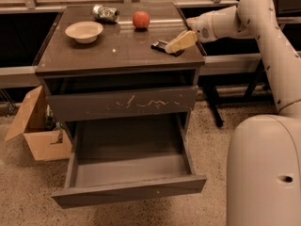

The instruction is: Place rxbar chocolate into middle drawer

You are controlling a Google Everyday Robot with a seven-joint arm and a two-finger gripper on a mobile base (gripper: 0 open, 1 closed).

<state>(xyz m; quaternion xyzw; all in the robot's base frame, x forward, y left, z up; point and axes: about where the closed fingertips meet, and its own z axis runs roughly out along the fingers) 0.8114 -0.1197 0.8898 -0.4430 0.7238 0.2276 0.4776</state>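
Observation:
The rxbar chocolate (161, 46), a small dark flat bar, lies on the cabinet top near its right edge. My gripper (180, 42), pale yellow at the end of the white arm, reaches in from the right. It sits low over the bar's right end, covering part of it. The middle drawer (129, 191) is pulled out wide below, with a plain grey front and nothing inside. Above it is a shut drawer (123, 102) with pale scratches on its front.
On the cabinet top (94, 51) stand a white bowl (84, 31), a crushed silvery can (105, 12) and a red apple (140, 19). A cardboard box (37, 126) sits on the floor at the left. My white arm (263, 173) fills the lower right.

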